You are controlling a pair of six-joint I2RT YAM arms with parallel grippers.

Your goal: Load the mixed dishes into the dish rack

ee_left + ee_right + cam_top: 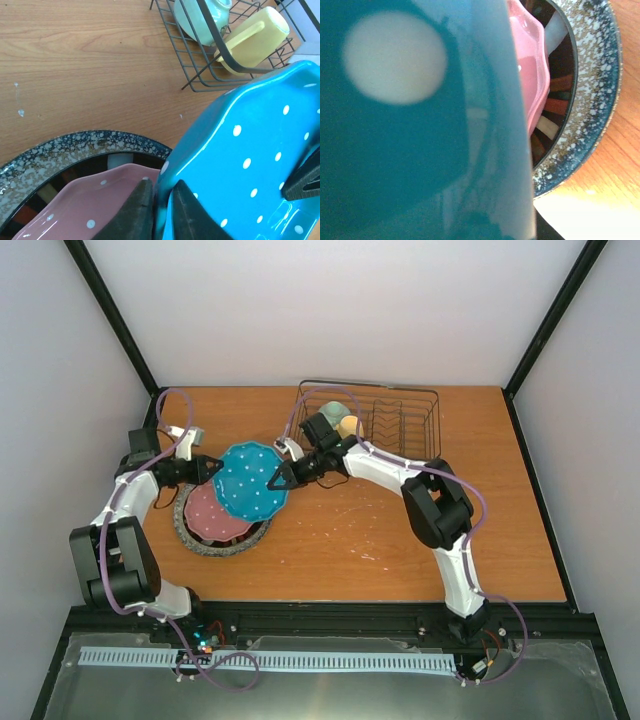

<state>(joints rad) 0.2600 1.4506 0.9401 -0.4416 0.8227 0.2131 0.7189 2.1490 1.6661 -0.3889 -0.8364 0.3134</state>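
Observation:
The teal white-dotted plate [250,482] is held tilted above the stack, and shows in the left wrist view [260,150] and fills most of the right wrist view [420,125]. My left gripper [218,468] is shut on its left rim [162,200]. My right gripper [275,481] is at its right rim; one finger [305,177] lies on the plate's face, and its grip is hidden. Below lie the pink dotted plate [212,515], the dark-rimmed plate [555,100] and the grey speckled plate [215,545]. The dish rack [400,420] holds the yellow mug [349,425] and the pale green bowl [335,412].
The rack stands at the back of the wooden table, with its near left corner [187,85] close to the raised plate. The right arm reaches across in front of the rack. Black frame posts stand at the back corners.

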